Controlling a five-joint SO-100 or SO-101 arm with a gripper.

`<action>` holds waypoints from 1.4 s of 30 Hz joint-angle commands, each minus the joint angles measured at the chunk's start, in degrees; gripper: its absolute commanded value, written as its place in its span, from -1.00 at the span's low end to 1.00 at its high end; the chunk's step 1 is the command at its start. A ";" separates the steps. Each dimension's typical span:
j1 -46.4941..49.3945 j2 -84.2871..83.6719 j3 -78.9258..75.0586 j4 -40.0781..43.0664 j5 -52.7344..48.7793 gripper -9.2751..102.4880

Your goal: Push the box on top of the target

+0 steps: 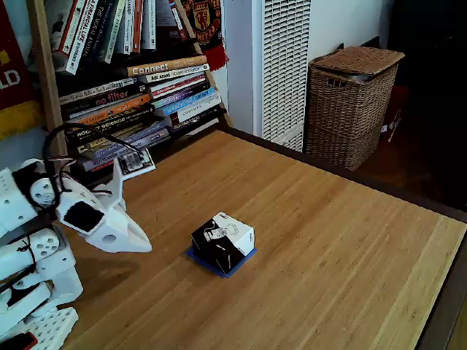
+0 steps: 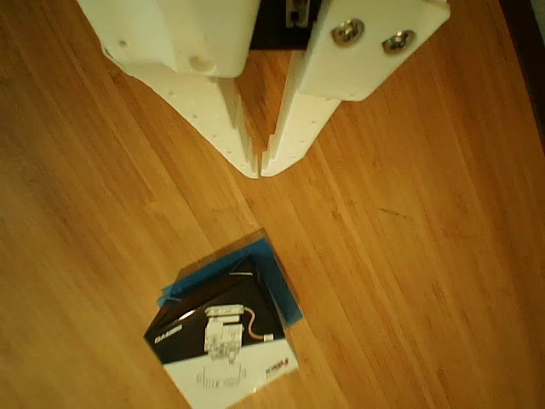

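Roughly, stock of the room as I stand here:

- Table point(image 1: 328, 240): wood top, bare apart from items below.
- Box point(image 1: 223, 242): small cube, black sides, white top w/ line drawing. Sits mid-table, on the blue tape. In the other view it shows low in the picture point(image 2: 226, 332), corner turned toward the arm.
- Target point(image 1: 237, 265): blue tape square. Mostly covered by the box; thin blue edge peeks out along the near-right side in the fixed view, and a wider blue strip point(image 2: 277, 285) shows on the side toward the arm in the other view. So box is on it but not squared up; slightly off and rotated vs. the tape.
- Gripper point(image 1: 146, 246): white, two fingers, tips meeting, i.e. closed w/ nothing between them; same in the other view point(image 2: 259, 167). Hangs off the table to the left of the box in the fixed view, near but apart from it, no contact.
- Bookshelf point(image 1: 139, 87): back left, stacked books.
- Wicker basket point(image 1: 350, 102): back right, on floor.
- Heater/fan unit point(image 1: 281, 65): white, by the wall.

Task status, my read: near done. Box overlaps most of target. Left, if anything: small nudge to cover the exposed blue strip and align edges.
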 commanded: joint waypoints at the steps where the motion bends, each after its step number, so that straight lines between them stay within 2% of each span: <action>1: 0.00 4.83 0.70 1.85 -0.88 -0.83; 29: 0.70 7.29 8.44 2.55 -12.04 -0.83; 35: 0.18 7.29 8.53 6.24 -12.04 -0.83; 42: 0.88 7.29 8.53 6.24 -9.40 -0.83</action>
